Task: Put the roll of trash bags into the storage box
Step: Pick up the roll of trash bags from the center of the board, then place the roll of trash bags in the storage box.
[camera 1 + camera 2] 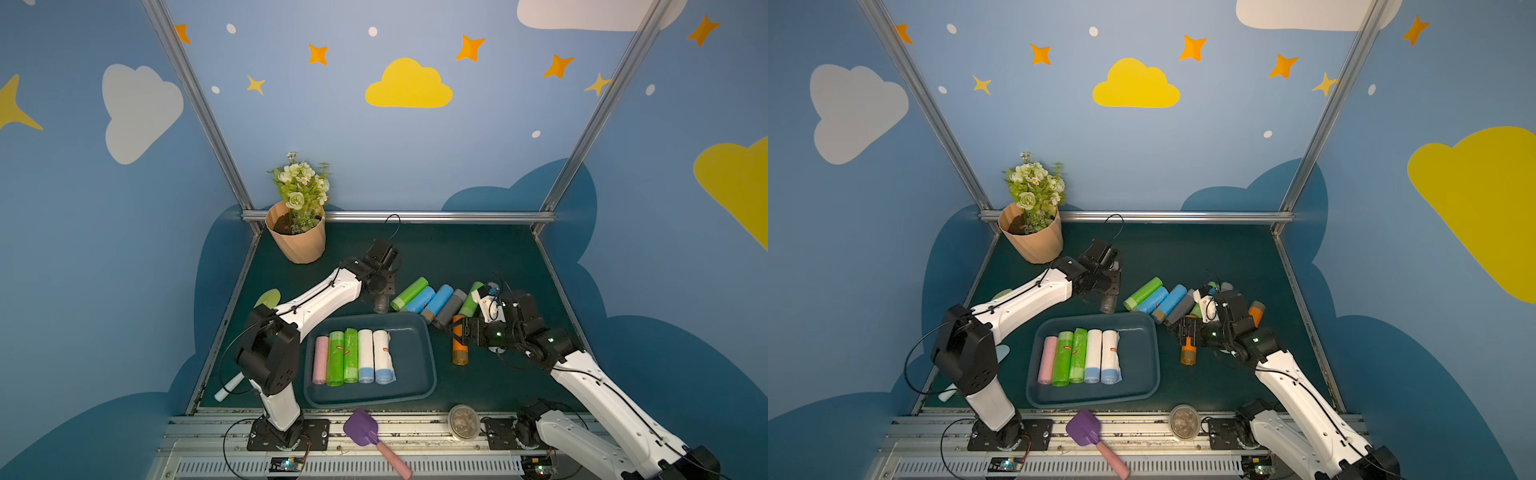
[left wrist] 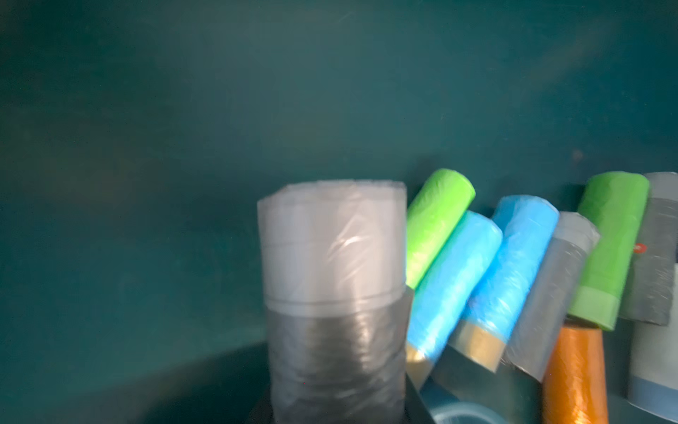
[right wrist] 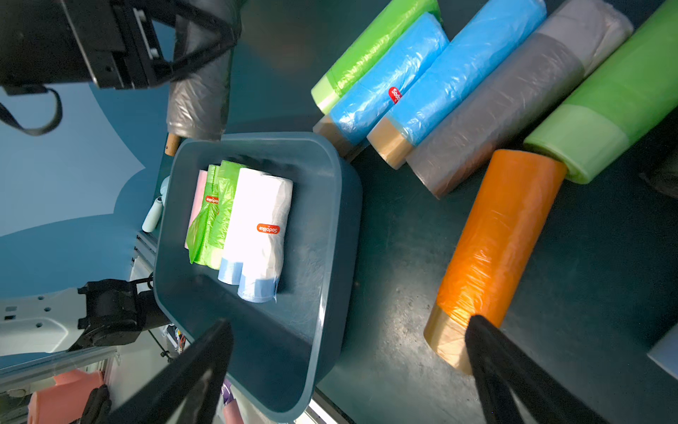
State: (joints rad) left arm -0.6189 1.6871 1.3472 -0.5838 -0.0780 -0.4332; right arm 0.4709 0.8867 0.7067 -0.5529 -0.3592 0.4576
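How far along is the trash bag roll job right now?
Done: five rolls lie side by side in the storage box. In hand: the left pincer is shut on a grey roll beside the box's far edge, not yet inside. The right pincer is open near the orange roll. Left: that one plus the row of loose rolls outside the box.

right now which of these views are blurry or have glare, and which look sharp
Left wrist view: soft and smeared all over, the grey roll up close included. Right wrist view: mostly sharp, a bright glare patch on the orange roll, the right pincer out of focus in front. Both top views: sharp, wide-angle bowing at the edges, glare on the front rail.
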